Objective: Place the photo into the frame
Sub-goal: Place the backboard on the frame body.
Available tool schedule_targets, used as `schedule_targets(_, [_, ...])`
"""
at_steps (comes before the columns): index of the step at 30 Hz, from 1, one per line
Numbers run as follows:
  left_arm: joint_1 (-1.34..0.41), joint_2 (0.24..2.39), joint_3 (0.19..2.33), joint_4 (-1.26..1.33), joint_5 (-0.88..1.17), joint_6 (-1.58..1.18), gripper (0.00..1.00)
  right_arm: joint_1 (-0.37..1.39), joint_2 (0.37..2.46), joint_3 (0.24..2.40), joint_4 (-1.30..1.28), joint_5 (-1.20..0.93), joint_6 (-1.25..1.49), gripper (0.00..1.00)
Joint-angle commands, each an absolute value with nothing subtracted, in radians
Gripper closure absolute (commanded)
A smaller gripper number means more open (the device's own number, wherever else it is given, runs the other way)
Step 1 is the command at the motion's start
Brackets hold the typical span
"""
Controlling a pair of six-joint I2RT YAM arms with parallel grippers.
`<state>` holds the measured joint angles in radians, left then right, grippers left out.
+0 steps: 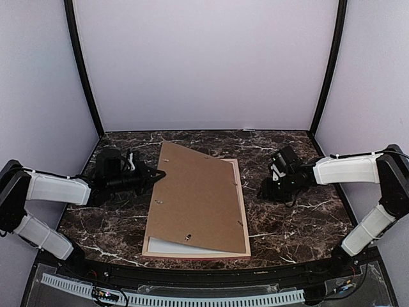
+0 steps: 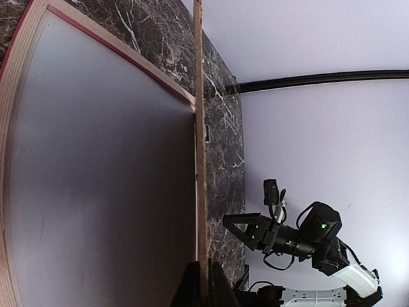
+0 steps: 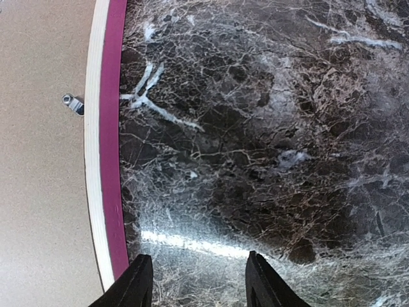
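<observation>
The pink-edged frame (image 1: 245,220) lies flat mid-table. The plain brown backing board (image 1: 198,195) rests askew on it, its left edge lifted. My left gripper (image 1: 155,176) is shut on that left edge; in the left wrist view the fingers (image 2: 206,265) pinch the thin board edge (image 2: 199,128) above the frame (image 2: 19,70). A plain white sheet (image 1: 167,246) shows inside the frame under the board, also in the left wrist view (image 2: 102,179). The photo's cat print shows nowhere. My right gripper (image 1: 263,190) is open and empty over bare marble, just right of the frame's right rail (image 3: 105,160).
The marble table (image 1: 300,224) is ringed by white walls with black corner posts (image 1: 82,70). A small metal clip (image 3: 72,103) sits on the brown board (image 3: 38,192) near the right rail. The right arm shows across the table in the left wrist view (image 2: 294,240).
</observation>
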<state>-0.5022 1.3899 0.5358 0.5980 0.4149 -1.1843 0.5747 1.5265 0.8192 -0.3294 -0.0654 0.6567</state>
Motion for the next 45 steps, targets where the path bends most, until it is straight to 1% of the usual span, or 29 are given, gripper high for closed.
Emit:
schedule_targets(1, [-0.511, 1.297, 0.591, 0.545, 0.418, -1.119, 1.0, 0.569, 1.502, 0.815, -0.301, -0.071, 0.664, 0.49])
schedule_targets(4, [-0.511, 1.256, 0.637, 0.453, 0.401, -1.085, 1.0, 0.569, 1.502, 0.814, -0.3, -0.07, 0.662, 0.49])
schedule_targets(9, [-0.511, 1.224, 0.66, 0.44, 0.415, -1.085, 1.0, 0.568, 1.509, 0.816, -0.296, -0.072, 0.662, 0.49])
schedule_targets(17, [-0.514, 1.299, 0.621, 0.627, 0.452, -1.165, 1.0, 0.569, 1.505, 0.821, -0.307, -0.064, 0.658, 0.49])
schedule_targets(25, [-0.528, 1.415, 0.594, 0.757, 0.448, -1.215, 1.0, 0.569, 1.496, 0.818, -0.318, -0.052, 0.657, 0.49])
schedule_targets(38, [-0.534, 1.393, 0.517, 0.69, 0.353, -1.162, 1.0, 0.569, 1.511, 0.815, -0.308, -0.057, 0.652, 0.48])
schedule_targets(45, [-0.534, 1.415, 0.499, 0.674, 0.337, -1.129, 1.0, 0.569, 1.521, 0.813, -0.299, -0.064, 0.652, 0.48])
